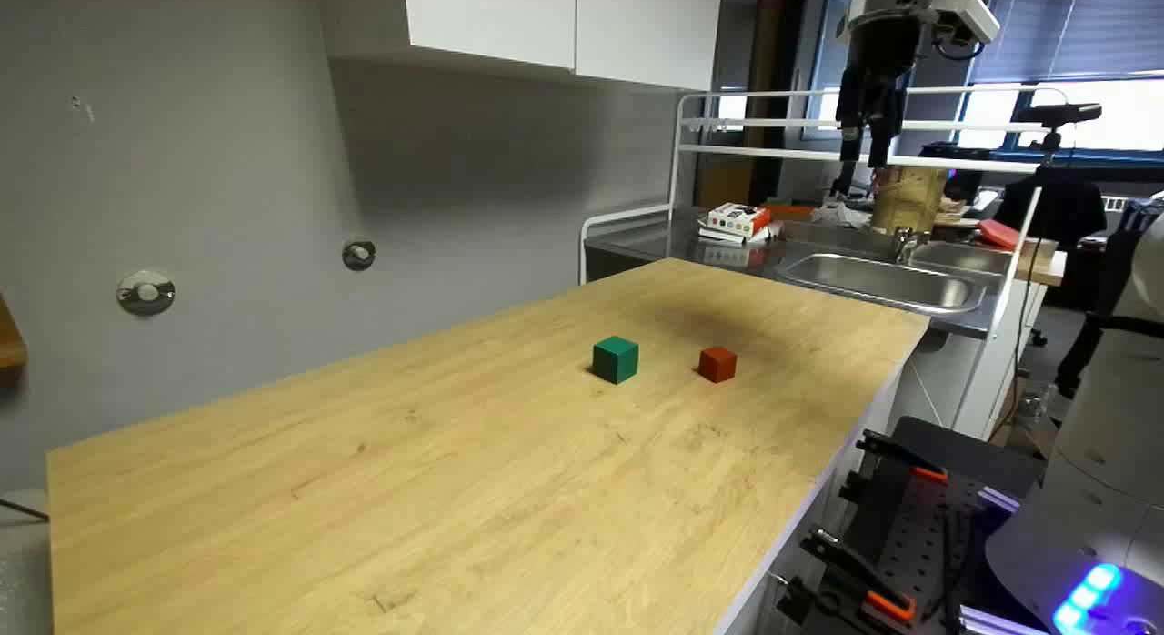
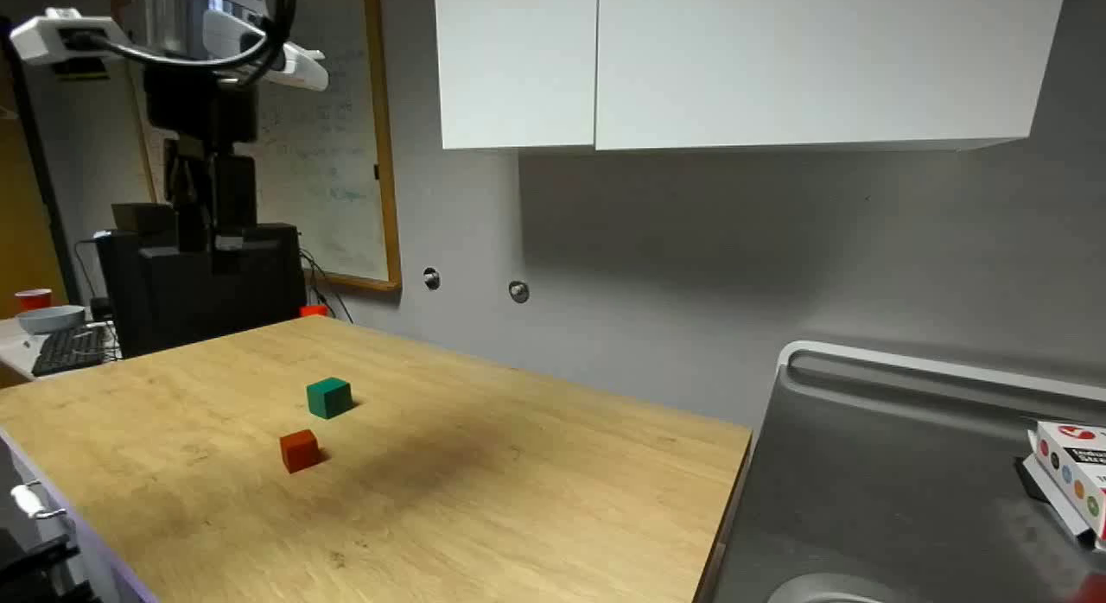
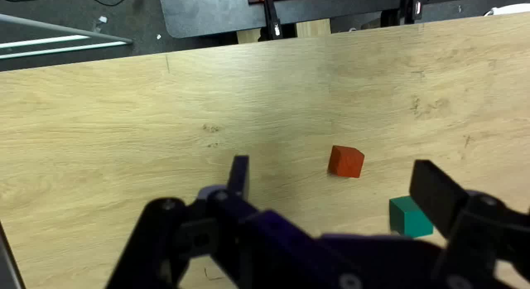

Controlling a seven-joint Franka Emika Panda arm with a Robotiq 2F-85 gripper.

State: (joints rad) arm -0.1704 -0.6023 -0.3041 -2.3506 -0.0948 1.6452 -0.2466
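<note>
In exterior view, at left, green cube (image 1: 616, 360) on worktop (image 1: 364, 489). Looks plain, sharp-edged. To right, near it, red cube (image 1: 717, 365). Looks smaller, equally crisp. Farther right, high above worktop, hand (image 1: 866, 155). Hangs spread wide, holds nothing.

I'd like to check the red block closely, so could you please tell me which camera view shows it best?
The wrist view: there the red block appears largest, seen from above and not covered by the jaws. Both exterior views also show it whole, but smaller, resting on the wooden tabletop near the green block.
</note>
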